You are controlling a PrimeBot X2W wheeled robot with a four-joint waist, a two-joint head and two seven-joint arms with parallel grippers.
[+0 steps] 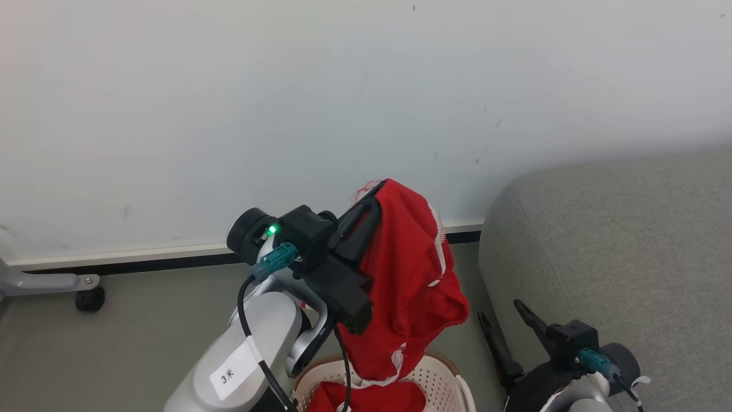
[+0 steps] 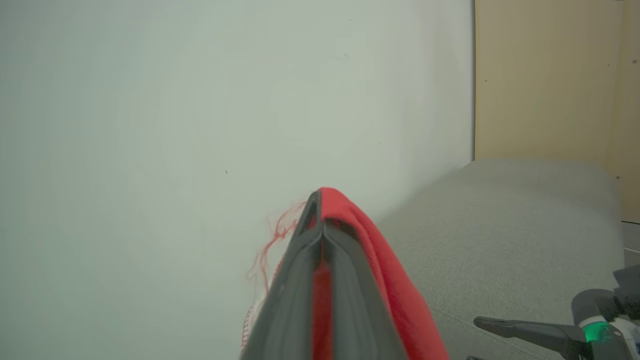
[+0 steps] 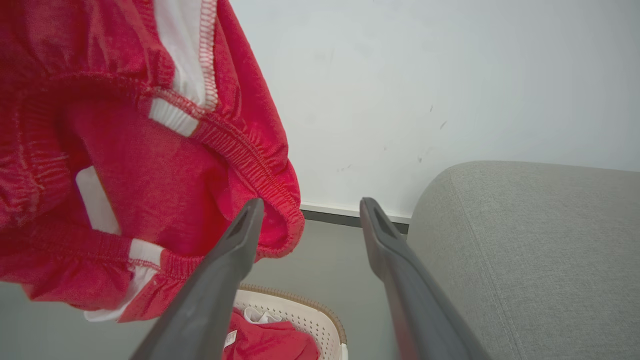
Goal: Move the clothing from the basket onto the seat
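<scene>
My left gripper [image 1: 374, 191] is shut on a red garment [image 1: 409, 286] with white stripes, held high so that it hangs down over the basket [image 1: 443, 377]. From the left wrist, red cloth [image 2: 395, 280] drapes over the closed fingers [image 2: 300, 255]. More red clothing [image 1: 366, 397] lies inside the cream perforated basket [image 3: 305, 312]. The grey seat [image 1: 623, 252] stands to the right. My right gripper [image 1: 500, 309] is open and empty, low beside the sofa arm; in its own view its fingers [image 3: 385, 240] point between the hanging garment [image 3: 140, 165] and the seat [image 3: 530, 250].
A pale wall with a dark baseboard [image 1: 171, 260] runs behind. A grey frame leg on a black caster [image 1: 88, 297] stands at the far left on the grey floor. A beige panel [image 2: 550, 80] rises beyond the sofa.
</scene>
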